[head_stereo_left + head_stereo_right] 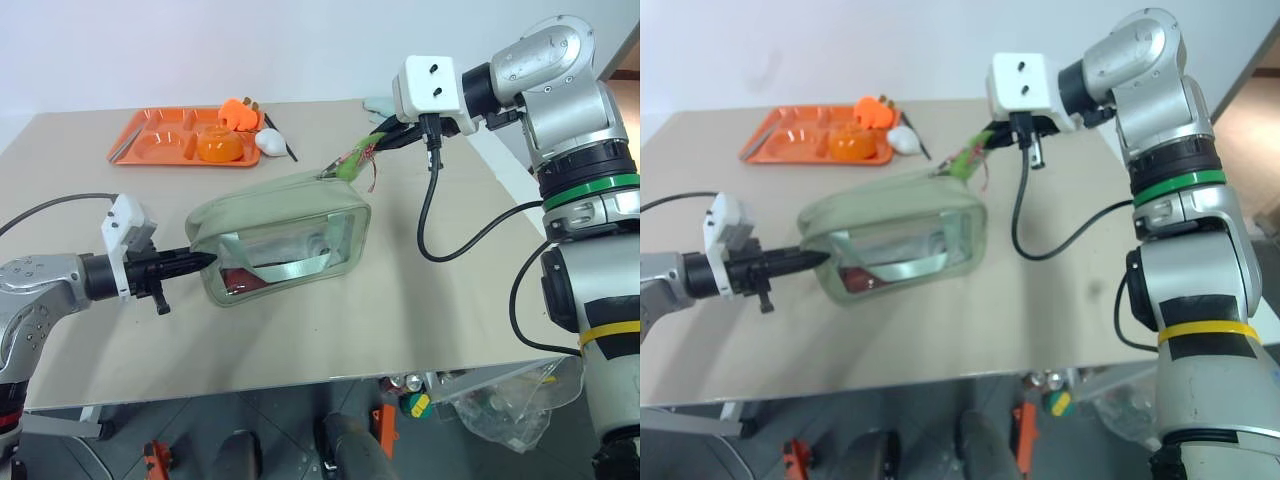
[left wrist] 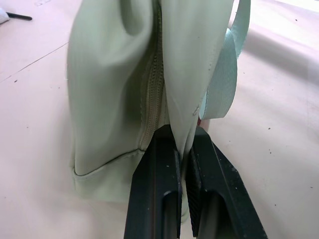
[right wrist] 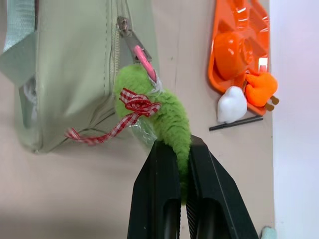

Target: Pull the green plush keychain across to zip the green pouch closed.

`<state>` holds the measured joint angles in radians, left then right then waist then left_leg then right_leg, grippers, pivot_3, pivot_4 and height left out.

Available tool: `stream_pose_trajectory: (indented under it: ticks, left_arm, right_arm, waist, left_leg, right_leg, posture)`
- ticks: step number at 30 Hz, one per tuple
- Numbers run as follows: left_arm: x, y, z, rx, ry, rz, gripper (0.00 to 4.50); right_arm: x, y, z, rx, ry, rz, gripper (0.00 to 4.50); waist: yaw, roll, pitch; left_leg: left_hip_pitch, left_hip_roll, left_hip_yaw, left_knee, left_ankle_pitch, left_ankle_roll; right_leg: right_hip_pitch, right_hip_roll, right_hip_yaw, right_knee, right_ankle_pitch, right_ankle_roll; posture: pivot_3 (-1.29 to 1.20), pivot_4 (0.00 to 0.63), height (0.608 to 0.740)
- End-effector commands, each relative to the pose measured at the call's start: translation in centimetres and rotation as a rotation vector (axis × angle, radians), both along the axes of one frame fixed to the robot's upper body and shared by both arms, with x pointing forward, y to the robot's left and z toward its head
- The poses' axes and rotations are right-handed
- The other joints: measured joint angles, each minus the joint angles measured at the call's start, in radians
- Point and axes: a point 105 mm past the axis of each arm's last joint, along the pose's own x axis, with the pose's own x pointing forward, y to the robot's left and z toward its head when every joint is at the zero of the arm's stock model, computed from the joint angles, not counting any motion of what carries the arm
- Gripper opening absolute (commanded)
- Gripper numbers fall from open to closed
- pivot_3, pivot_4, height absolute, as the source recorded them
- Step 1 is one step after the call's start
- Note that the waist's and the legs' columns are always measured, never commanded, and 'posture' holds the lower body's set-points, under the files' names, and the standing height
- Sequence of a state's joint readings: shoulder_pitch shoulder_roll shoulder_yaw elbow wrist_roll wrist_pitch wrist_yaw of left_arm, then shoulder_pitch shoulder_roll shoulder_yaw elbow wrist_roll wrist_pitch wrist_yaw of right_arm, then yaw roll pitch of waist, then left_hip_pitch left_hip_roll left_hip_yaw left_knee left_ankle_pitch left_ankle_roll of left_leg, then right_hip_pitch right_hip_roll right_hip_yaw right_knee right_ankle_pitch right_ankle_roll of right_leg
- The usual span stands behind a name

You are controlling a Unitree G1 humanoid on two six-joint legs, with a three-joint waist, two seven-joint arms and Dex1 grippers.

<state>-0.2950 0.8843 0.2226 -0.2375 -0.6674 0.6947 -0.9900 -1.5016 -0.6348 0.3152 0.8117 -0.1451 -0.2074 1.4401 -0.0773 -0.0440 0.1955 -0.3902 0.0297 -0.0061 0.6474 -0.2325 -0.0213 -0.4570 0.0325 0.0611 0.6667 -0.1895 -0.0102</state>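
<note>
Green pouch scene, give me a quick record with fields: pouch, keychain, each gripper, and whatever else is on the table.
pouch: green pouch on the table, clear window facing the camera
keychain: green plush keychain, on the zip pull at the pouch's right end
left gripper: shut on the pouch's left-end fabric
right gripper: shut on the keychain
zip: looks closed at the left end
other items: orange tray at the far left
</note>
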Motion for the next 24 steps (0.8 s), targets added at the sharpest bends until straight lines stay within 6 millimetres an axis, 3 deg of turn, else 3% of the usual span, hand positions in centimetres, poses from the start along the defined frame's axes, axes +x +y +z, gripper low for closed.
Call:
stream_pose_trajectory:
  ticks: [1,7,14,17,24]
  left_arm:
    - [0.1,0.1,-0.1,0.019,0.004,0.0,0.0]
    - [-0.1,0.2,-0.1,0.025,0.01,-0.003,0.0]
    - [0.0,0.4,-0.1,0.031,0.012,-0.007,0.0]
    - [0.1,0.3,-0.1,0.028,0.009,-0.009,0.0]
    - [-0.2,0.0,-0.2,0.028,0.012,-0.013,0.0]
  right_arm:
    - [0.1,-0.9,0.8,0.03,-0.037,-0.03,0.01]
    - [0.8,-3.3,0.8,-0.047,-0.115,-0.107,0.01]
    - [0.6,-5.3,2.2,-0.158,-0.215,-0.129,0.01]
    - [0.4,-6.3,-1.7,-0.249,-0.099,-0.101,0.01]
    - [0.2,-5.8,-10.1,-0.262,0.066,-0.066,0.01]
  waist:
    - [0.0,0.0,0.0]
    - [0.002,0.0,0.0]
    - [0.001,0.002,0.001]
    - [0.006,0.001,0.001]
    - [0.005,0.001,0.001]
  left_leg:
    - [0.0,0.0,0.0,0.0,0.0,0.0]
    - [-0.002,-0.002,0.001,0.0,0.0,0.0]
    - [-0.001,-0.002,0.002,-0.002,0.0,0.0]
    - [-0.001,-0.002,0.001,-0.002,0.0,0.0]
    - [-0.001,-0.003,0.002,0.0,0.0,0.0]
  right_leg:
    - [0.0,0.0,0.0,0.0,0.0,0.0]
    - [0.0,-0.003,0.001,-0.001,-0.001,0.003]
    - [-0.001,-0.002,0.002,-0.001,-0.002,0.003]
    - [0.0,-0.002,0.001,-0.001,-0.001,0.002]
    - [0.001,-0.004,0.002,-0.002,-0.002,0.004]
  posture:
    - [0.0,0.15,0.74]
    - [0.0,0.15,0.74]
    - [0.0,0.15,0.74]
    - [0.0,0.15,0.74]
    - [0.0,0.15,0.74]
